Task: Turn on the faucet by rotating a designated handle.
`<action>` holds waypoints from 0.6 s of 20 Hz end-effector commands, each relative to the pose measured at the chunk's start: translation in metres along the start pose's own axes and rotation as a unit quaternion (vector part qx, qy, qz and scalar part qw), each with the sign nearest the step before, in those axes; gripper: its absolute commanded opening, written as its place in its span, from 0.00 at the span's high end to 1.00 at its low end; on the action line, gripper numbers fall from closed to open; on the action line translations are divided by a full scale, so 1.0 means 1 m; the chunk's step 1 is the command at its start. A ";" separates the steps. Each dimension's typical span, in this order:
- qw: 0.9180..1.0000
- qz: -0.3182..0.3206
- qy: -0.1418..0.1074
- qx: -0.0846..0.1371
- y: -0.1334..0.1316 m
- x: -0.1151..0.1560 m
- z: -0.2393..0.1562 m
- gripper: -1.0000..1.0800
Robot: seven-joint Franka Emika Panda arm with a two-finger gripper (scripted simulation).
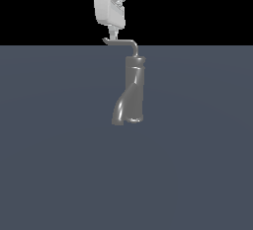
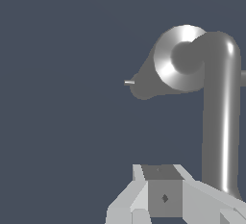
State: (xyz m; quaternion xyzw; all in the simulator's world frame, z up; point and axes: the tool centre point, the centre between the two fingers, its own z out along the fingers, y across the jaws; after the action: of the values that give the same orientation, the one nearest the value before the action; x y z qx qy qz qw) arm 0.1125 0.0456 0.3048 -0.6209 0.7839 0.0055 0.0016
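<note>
In the exterior view, the faucet stands upright on the grey floor, its wider spout end lowest in the picture. The handle reaches from its top toward that view's left, ending in a tip. The gripper comes down onto the rod near that tip; I cannot tell how its fingers stand.

In the wrist view, the handle runs along beside the gripper, with the faucet beyond.

A flat, matte slate-blue floor fills the lower part of the exterior view, meeting a plain black backdrop along a straight horizon.
</note>
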 end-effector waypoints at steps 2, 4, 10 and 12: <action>1.000 0.012 0.004 0.003 -0.004 -0.002 0.004 1.00; 1.000 0.014 0.005 0.003 -0.005 -0.002 0.004 1.00; 1.000 0.014 0.005 0.003 -0.002 -0.002 0.005 1.00; 1.000 0.014 0.005 0.003 0.002 -0.003 0.005 1.00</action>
State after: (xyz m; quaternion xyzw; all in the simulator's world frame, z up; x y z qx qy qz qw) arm 0.1135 0.0478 0.2999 -0.6096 0.7927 0.0003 -0.0003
